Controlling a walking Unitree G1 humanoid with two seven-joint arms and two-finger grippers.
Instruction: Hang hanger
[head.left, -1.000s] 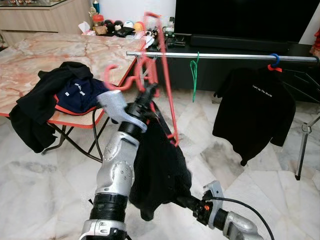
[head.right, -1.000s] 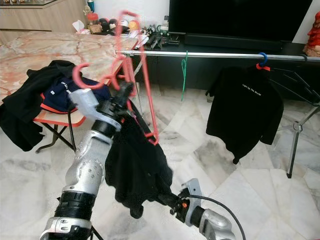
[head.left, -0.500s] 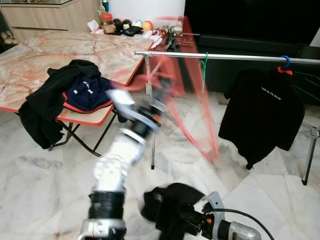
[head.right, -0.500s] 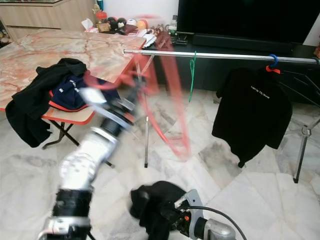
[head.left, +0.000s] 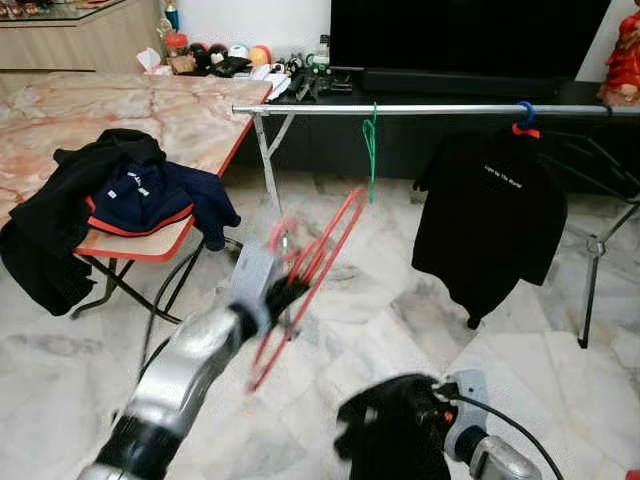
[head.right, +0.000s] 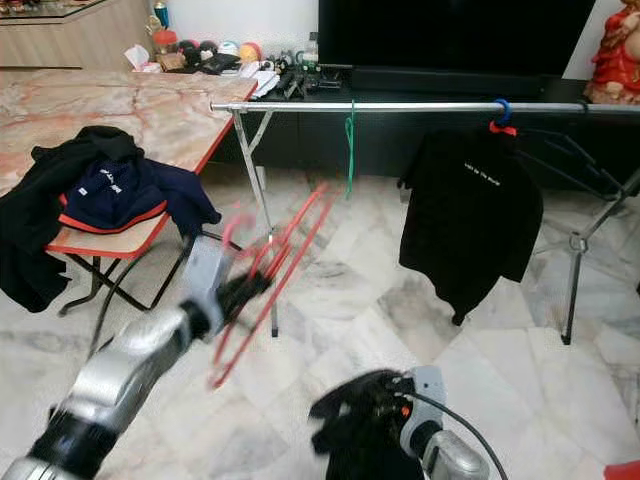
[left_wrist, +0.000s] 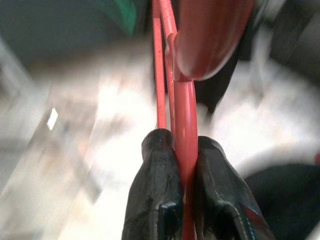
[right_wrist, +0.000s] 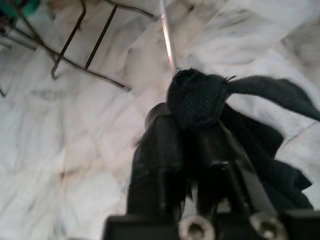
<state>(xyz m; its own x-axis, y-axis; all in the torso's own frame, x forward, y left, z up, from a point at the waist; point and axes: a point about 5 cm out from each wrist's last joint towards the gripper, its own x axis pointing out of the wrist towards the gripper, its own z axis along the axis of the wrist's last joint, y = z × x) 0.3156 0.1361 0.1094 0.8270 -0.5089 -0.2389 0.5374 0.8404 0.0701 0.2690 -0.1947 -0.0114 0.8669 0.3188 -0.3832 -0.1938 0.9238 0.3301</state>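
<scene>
Red plastic hanger (head.left: 312, 268), tilted, below and before the silver clothes rail (head.left: 420, 109), clamped in left pincer (left_wrist: 183, 165); right pincer (right_wrist: 187, 150), lower, closed on crumpled black garment (head.left: 395, 435).

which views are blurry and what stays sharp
Both eye views: the left gripper and red hanger are motion-smeared, while the rail is crisp. Left wrist view: fingers sharp, background smeared. Right wrist view: black cloth soft-edged.

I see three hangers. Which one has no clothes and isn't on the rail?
The red hanger, pinched in the left gripper. The green hanger hangs bare on the rail; the blue hanger carries a black shirt.
</scene>
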